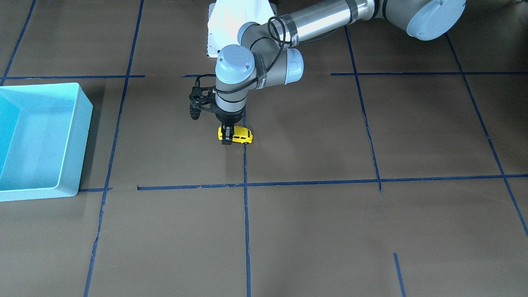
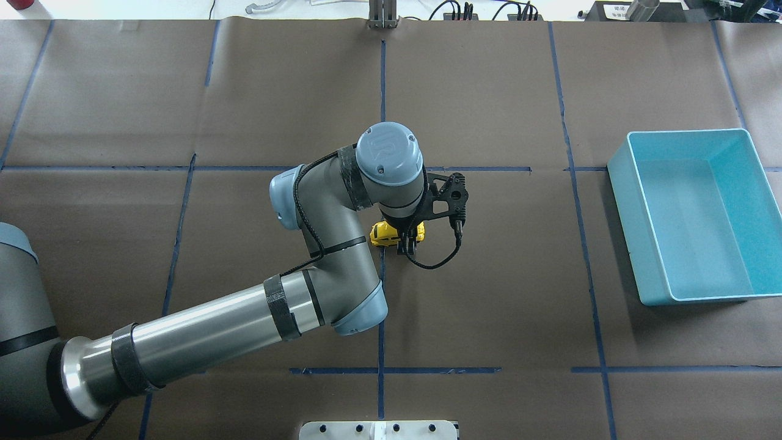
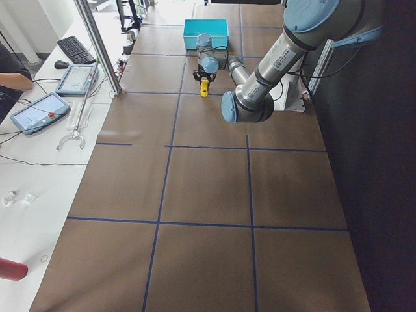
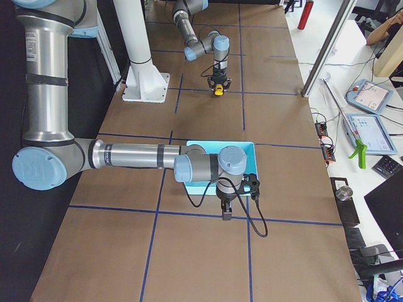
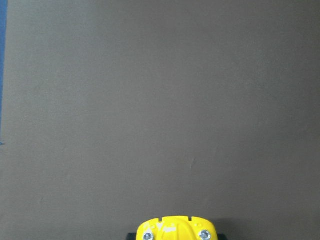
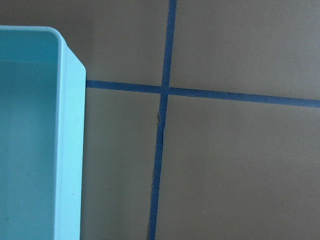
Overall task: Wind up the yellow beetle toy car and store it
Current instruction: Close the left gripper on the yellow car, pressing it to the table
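Observation:
The yellow beetle toy car (image 1: 241,135) sits on the brown table near its middle, beside a blue tape line. My left gripper (image 1: 226,134) comes straight down on it, with its black fingers closed across one end of the car. From overhead the car (image 2: 382,234) is half hidden under the wrist. The left wrist view shows only the car's yellow end (image 5: 175,230) at the bottom edge. It also shows small and far in the side views (image 3: 204,84) (image 4: 218,90). My right gripper (image 4: 225,214) hangs by the bin; I cannot tell whether it is open or shut.
A light blue open bin (image 2: 623,208) stands at the robot's right end of the table, also in the front view (image 1: 78,152) and the right wrist view (image 6: 70,150). It looks empty. Blue tape lines mark a grid on the brown table.

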Motion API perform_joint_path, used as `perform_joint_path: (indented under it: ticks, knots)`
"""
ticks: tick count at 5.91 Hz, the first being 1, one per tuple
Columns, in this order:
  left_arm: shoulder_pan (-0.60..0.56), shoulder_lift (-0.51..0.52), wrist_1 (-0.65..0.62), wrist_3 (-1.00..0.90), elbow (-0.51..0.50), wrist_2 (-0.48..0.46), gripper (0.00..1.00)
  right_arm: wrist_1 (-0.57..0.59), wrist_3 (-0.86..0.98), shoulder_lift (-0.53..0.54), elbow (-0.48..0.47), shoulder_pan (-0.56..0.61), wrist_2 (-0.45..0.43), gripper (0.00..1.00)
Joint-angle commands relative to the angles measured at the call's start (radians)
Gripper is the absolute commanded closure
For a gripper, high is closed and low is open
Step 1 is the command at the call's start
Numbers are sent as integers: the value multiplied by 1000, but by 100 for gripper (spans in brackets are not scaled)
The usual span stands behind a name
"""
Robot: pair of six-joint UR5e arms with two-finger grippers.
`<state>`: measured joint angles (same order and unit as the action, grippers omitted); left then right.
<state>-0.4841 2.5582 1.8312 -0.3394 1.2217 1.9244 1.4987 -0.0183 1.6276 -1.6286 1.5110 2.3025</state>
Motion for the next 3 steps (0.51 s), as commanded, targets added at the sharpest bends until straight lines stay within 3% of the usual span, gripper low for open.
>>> perform_joint_path:
  ticks: [1, 3]
  knots:
    - [-1, -6, 2, -1, -1, 1, 100, 0, 1, 0, 1, 0, 0, 0]
    - [-2, -16, 3, -1, -1, 1, 100, 0, 0, 0, 1, 0, 0, 0]
